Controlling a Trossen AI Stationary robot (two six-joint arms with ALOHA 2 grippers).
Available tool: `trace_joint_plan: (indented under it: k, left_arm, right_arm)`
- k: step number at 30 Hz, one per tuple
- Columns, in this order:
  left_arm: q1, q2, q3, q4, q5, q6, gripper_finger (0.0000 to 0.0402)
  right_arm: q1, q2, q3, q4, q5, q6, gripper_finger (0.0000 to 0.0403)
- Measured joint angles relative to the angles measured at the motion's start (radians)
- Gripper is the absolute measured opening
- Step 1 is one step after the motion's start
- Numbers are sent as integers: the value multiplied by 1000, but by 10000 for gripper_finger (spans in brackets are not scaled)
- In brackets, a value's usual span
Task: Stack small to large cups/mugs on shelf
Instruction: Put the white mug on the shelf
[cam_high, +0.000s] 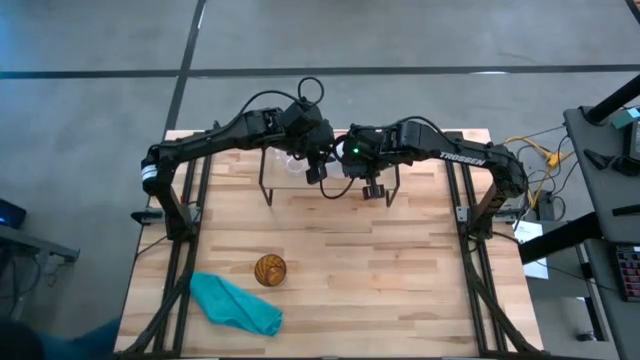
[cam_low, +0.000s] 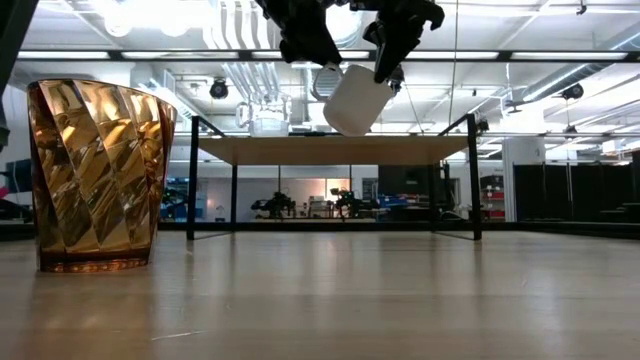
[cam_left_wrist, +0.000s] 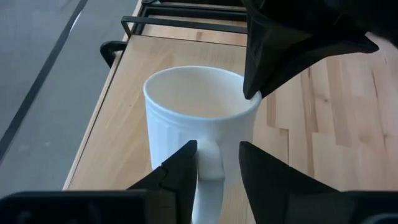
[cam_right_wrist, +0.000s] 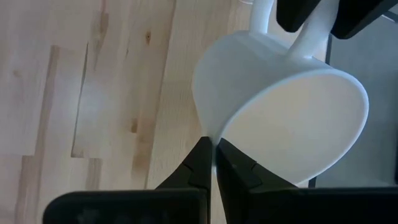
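Low view showed the white mug (cam_low: 357, 98) hanging tilted in the air above the shelf (cam_low: 330, 150), held from both sides. The right gripper (cam_right_wrist: 214, 163) pinched its rim with fingers nearly closed, while the left gripper (cam_left_wrist: 217, 169) straddled the handle opposite, fingers narrowly parted around it. The amber cup (cam_high: 270, 269) stood well apart on the table (cam_high: 400, 280).

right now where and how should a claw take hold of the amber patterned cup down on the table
The amber-brown patterned cup stands upright, mouth up, on the wooden tabletop with no handle. Best to come straight down from above and pinch its rim wall, one finger inside. The side toward the teal cloth looks crowded, so take the far rim. Both claws are busy with the white ceramic mug.
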Motion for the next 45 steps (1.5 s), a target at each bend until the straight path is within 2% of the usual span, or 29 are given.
trace_joint_plan:
  k: [16,30,40,45]
  left_arm:
    - [2,47,0,-9,-4,7,107]
    - [6,40,2,-7,-8,11,34]
    - [6,41,2,-6,-8,10,36]
    - [6,42,3,-6,-4,9,33]
  right_arm:
    - [0,0,-1,-4,2,5,9]
    - [0,-1,-1,-2,2,11,9]
    - [0,-1,-1,-3,2,-6,9]
    - [0,-1,0,-3,2,-5,27]
